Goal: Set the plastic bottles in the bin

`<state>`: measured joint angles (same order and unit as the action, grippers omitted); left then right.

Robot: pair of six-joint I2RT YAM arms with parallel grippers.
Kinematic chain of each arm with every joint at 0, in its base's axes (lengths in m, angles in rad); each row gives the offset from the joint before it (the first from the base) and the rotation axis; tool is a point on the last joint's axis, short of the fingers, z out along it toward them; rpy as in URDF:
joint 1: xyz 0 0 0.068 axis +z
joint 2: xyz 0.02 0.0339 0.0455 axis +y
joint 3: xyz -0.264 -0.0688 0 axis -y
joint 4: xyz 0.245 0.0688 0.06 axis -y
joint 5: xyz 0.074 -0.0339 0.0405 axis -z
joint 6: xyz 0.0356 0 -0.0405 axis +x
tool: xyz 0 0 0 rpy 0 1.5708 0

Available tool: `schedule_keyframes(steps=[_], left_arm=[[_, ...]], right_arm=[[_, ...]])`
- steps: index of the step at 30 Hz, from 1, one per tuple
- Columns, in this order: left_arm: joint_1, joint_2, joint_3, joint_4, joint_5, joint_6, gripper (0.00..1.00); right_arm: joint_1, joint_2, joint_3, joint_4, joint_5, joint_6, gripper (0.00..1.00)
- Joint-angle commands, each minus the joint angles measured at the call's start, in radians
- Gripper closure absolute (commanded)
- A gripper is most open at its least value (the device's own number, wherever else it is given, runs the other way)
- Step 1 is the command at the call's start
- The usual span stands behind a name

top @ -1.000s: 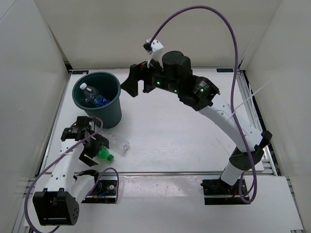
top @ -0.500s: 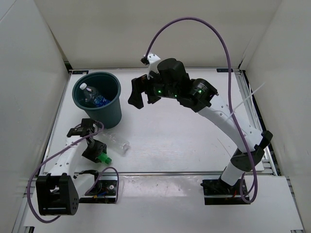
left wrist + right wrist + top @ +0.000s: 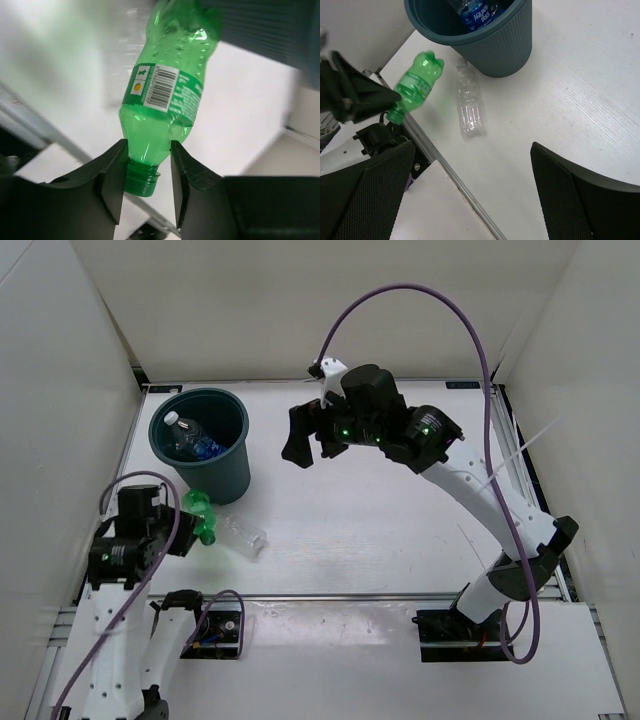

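A green plastic bottle (image 3: 201,513) hangs above the table just in front of the bin. My left gripper (image 3: 186,531) is shut on it at the neck end (image 3: 148,150), cap toward the wrist. The label and barcode on the green bottle (image 3: 165,95) face the camera. A clear crushed bottle (image 3: 244,537) lies on the table beside it, also seen from the right wrist as the clear bottle (image 3: 469,107). The dark teal bin (image 3: 228,472) stands at the back left and holds a blue-labelled bottle (image 3: 191,441). My right gripper (image 3: 308,438) hovers open and empty over the table's middle.
White walls enclose the table on three sides. A metal rail (image 3: 447,175) runs along the table's near edge, close to the clear bottle. The purple cable (image 3: 420,300) arcs above the right arm.
The left gripper closed on the green bottle's neck and lifted it off the table toward the bin. The right arm drifted slightly to the right, still open.
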<state>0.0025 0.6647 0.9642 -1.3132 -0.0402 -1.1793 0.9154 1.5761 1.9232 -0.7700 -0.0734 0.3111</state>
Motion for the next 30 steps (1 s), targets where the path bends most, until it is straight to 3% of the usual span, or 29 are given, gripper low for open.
schedule_keyframes(steps=[1,7,13,16,19,23,26,30], left_arm=[[-0.004,-0.034,0.141,-0.116,0.022,-0.013,0.55],[-0.004,0.022,0.401,-0.083,-0.058,0.018,0.59],[-0.004,0.183,0.452,0.153,-0.063,0.150,0.59],[-0.004,0.240,0.398,0.169,-0.009,0.168,0.53],[-0.004,0.231,0.271,0.178,0.049,0.188,0.34],[-0.004,0.142,0.104,0.169,0.059,0.175,0.30],[-0.004,0.026,0.004,0.169,0.059,0.069,0.26],[-0.004,-0.083,-0.070,0.099,0.040,-0.177,0.16]], right_arm=[[-0.003,-0.045,-0.015,0.009,-0.034,-0.001,0.00],[-0.003,-0.045,-0.015,-0.011,-0.034,-0.001,0.00],[-0.012,-0.074,-0.036,-0.011,-0.025,-0.010,0.00],[-0.022,-0.083,-0.055,-0.011,-0.012,-0.010,0.00],[-0.035,-0.103,-0.092,-0.011,-0.002,-0.010,0.00],[-0.056,-0.142,-0.142,-0.011,-0.002,-0.010,0.00],[-0.065,-0.153,-0.185,0.009,-0.002,0.000,0.00],[-0.075,-0.163,-0.205,0.009,-0.012,0.019,0.00]])
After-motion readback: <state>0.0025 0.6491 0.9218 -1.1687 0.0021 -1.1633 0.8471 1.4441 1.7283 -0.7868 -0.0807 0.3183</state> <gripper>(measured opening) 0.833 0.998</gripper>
